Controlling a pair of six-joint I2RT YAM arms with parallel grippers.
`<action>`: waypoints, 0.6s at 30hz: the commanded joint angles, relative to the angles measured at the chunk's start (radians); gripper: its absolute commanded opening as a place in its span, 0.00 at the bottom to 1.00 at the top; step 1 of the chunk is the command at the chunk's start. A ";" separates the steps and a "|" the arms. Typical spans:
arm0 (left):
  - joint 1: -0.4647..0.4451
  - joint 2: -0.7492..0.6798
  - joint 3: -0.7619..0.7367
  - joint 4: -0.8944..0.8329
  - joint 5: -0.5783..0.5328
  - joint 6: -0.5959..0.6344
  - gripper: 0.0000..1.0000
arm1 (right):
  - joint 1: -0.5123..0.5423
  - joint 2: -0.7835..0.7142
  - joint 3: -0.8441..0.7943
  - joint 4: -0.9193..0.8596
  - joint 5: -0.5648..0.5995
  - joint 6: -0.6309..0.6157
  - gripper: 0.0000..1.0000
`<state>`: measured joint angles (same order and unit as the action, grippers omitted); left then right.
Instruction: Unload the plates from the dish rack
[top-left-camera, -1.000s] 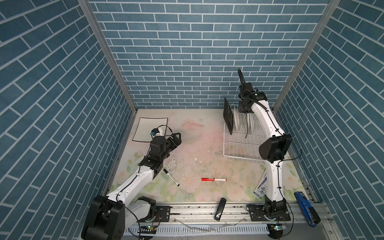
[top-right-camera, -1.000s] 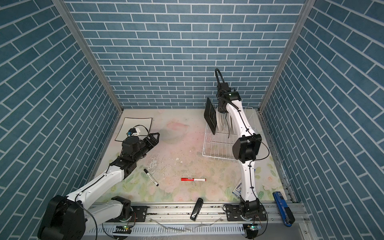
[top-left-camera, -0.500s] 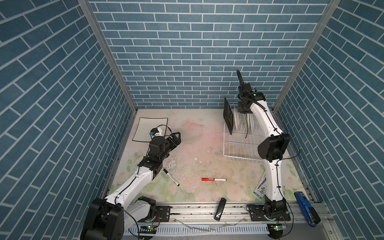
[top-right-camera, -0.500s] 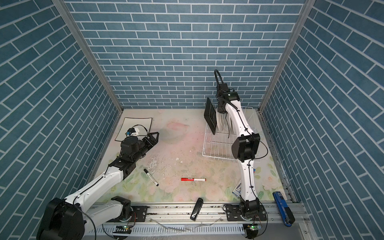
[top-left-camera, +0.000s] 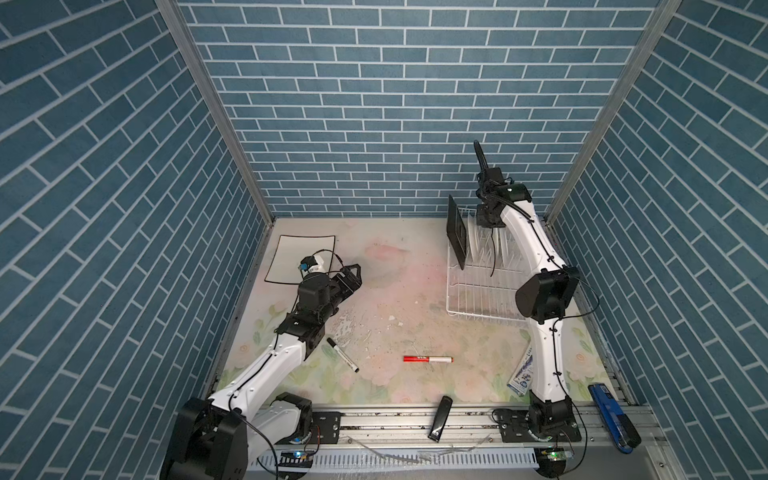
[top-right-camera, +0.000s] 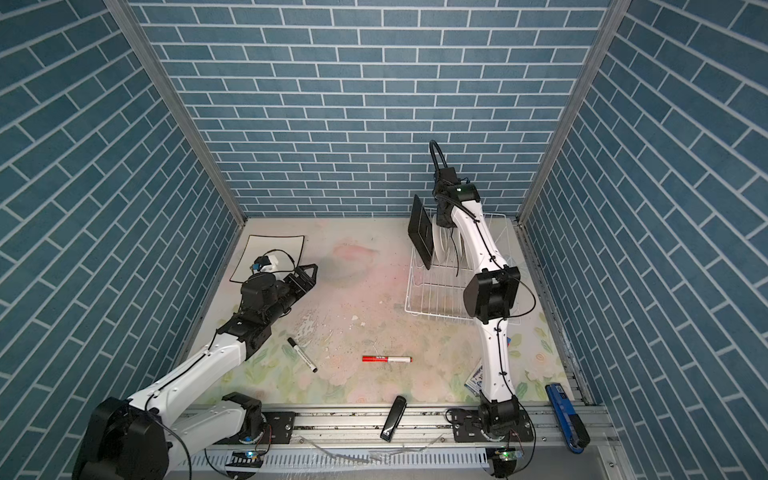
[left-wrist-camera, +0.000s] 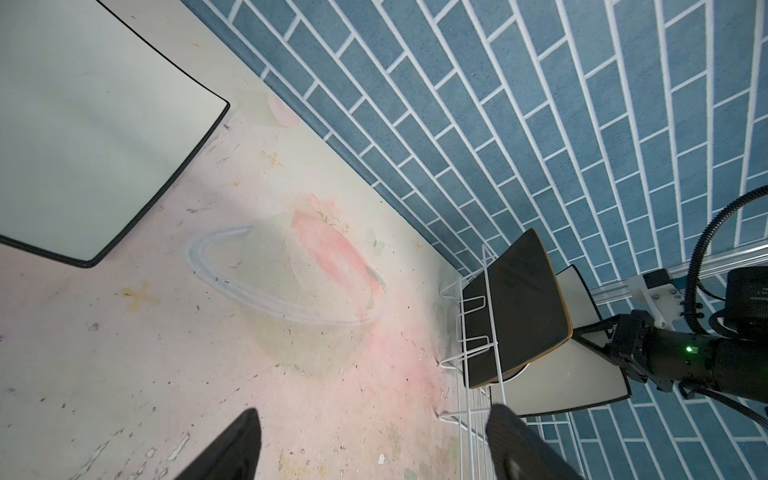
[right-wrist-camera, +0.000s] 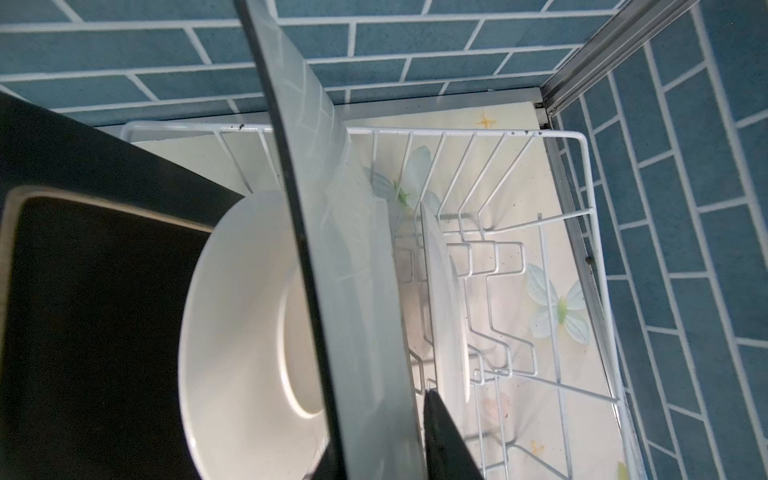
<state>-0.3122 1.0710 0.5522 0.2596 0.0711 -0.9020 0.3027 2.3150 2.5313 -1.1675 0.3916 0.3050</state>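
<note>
**Right tool** (right-wrist-camera: 378, 428): jaws narrowed onto the top edge of the upright square white plate with thin black rim (right-wrist-camera: 357, 270), which stands in the white wire dish rack (right-wrist-camera: 561, 135).

**Also in the rack:**
- The round white plate (right-wrist-camera: 241, 311) stands just beside the gripped plate.
- The square matte-black plate (right-wrist-camera: 83, 311) stands beyond it, at the rack's end.
- A further white plate (right-wrist-camera: 446, 311) stands on the gripped plate's other side.

**Left tool** (left-wrist-camera: 372, 415): jaws wide and empty, above the floral worktop (top-left-camera: 395, 291), well apart from the rack.

**Flat square white plate with black rim** (top-left-camera: 299, 257): lies on the worktop, far across from the rack.

**Red marker** (top-left-camera: 428, 359) and **black-capped white marker** (top-left-camera: 343, 354): both lie in front of the rack, and their print is illegible.

**Blue-and-white printed packet** (top-left-camera: 524, 372): lies in front of the rack, and its writing is too small to read.
</note>
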 joint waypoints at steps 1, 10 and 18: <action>-0.005 -0.017 0.008 -0.007 -0.010 0.009 0.87 | -0.002 0.021 0.048 -0.032 0.011 -0.029 0.23; -0.005 -0.017 0.005 -0.005 -0.020 0.009 0.87 | -0.002 0.021 0.049 -0.037 0.013 -0.037 0.18; -0.005 -0.017 -0.010 0.001 -0.028 0.009 0.87 | -0.001 0.023 0.048 -0.044 0.018 -0.040 0.12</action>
<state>-0.3122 1.0687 0.5510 0.2592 0.0593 -0.9016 0.3000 2.3173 2.5443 -1.1961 0.4339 0.2260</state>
